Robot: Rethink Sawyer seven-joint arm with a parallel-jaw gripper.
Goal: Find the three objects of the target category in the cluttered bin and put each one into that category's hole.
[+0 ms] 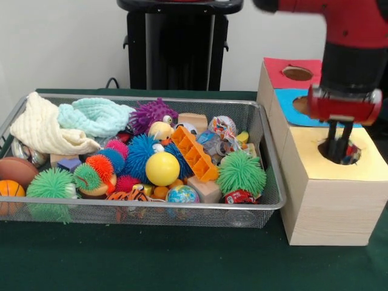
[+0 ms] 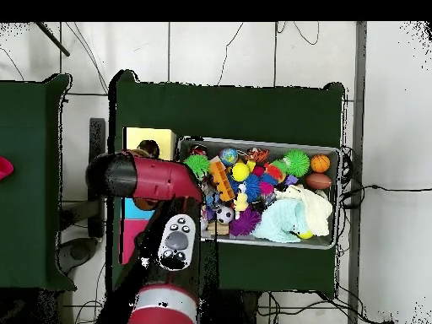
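Hovering right over the yellow hole (image 1: pixel 339 151) of the pale wooden box (image 1: pixel 330 200), the gripper (image 1: pixel 339 147) had its fingers held narrow, tips at the opening, and a speck of dotted cloth (image 1: pixel 350 159) showed at the rim beside them; whether they still pinched it, I couldn't tell. Best move, I reckoned: part the fingers squarely over the hole, then lift straight clear. No dotted cloth showed in the wire bin (image 1: pixel 267 203).

Even indoor light, soft shadows, moving arm (image 1: pixel 339 36) blurred (front view)
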